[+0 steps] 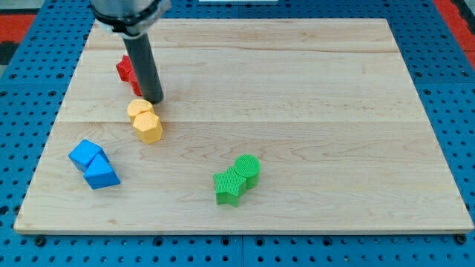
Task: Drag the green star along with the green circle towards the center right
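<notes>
The green star lies near the view's bottom centre, touching the green circle just up and right of it. My tip is far off at the upper left, just above the yellow blocks and well apart from both green blocks. The rod rises from it to the view's top.
Two yellow blocks, a rounded, heart-like one and a hexagon, touch each other right below my tip. A red block sits partly hidden behind the rod. A blue cube and a blue triangle lie at the lower left.
</notes>
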